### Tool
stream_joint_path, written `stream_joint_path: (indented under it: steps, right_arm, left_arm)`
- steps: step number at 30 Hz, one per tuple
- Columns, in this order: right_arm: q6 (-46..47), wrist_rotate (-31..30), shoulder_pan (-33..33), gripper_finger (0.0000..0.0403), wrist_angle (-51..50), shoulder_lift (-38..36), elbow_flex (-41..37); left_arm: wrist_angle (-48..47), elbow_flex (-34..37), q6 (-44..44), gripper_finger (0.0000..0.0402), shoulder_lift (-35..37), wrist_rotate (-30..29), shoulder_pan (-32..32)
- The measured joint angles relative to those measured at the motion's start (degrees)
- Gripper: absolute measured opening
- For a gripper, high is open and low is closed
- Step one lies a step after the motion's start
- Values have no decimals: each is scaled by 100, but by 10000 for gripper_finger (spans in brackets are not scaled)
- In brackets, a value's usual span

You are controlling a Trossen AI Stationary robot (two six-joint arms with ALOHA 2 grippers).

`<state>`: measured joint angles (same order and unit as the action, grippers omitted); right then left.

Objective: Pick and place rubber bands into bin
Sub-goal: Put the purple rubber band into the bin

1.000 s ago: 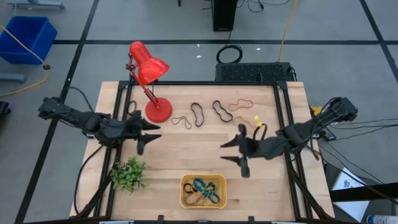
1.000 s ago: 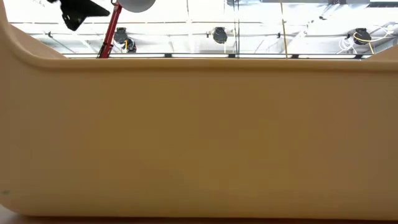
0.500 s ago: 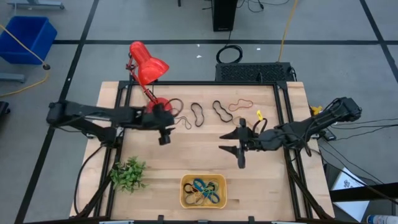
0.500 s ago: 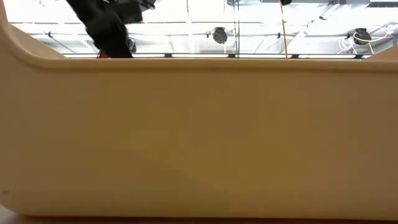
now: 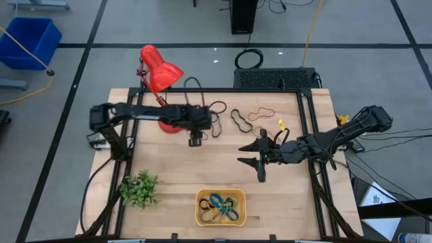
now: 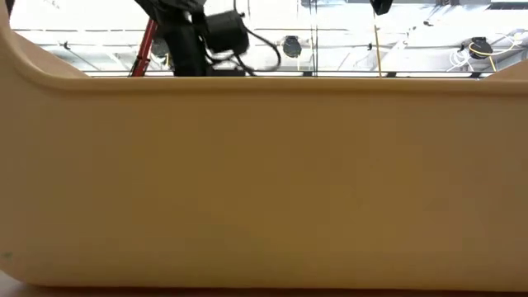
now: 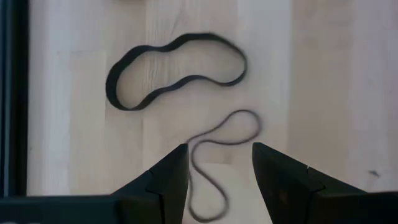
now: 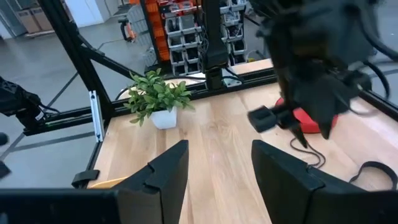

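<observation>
High view: the left pincer (image 5: 195, 140) has swung in — spread over a thin dark floppy rubber band (image 7: 214, 155), pick imminent; the right pincer (image 5: 258, 160) waits spread.

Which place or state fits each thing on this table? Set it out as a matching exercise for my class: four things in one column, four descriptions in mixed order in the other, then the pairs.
Things
1. left gripper
2. bin
3. right gripper
4. lamp

Descriptions
a. red, standing at the table's far left corner
b. open over bare wood, right of the table's middle
c. orange-yellow, at the near edge, with rubber bands inside
d. open, straddling a thin dark band beside a black band

Pairs: 1-d, 2-c, 3-b, 4-a
</observation>
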<state>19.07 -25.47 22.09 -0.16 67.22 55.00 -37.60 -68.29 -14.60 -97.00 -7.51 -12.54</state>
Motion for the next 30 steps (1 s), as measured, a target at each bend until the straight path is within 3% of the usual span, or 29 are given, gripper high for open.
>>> stream_joint_path:
  steps: [8,17,22,30]
  right_arm:
    - [83,15,2,169,-3,0,1]
    - [59,20,2,167,-7,0,0]
    - [-55,22,2,170,-9,0,1]
    - [-220,22,2,167,-11,0,0]
  left_arm:
    - [-34,-230,-780,184,-847,464,-555]
    - [-241,-230,-724,184,-1338,461,-1016]
    - [-413,-255,-572,184,-1443,849,-1171]
    - [-458,-251,-435,176,-1485,813,-1119]
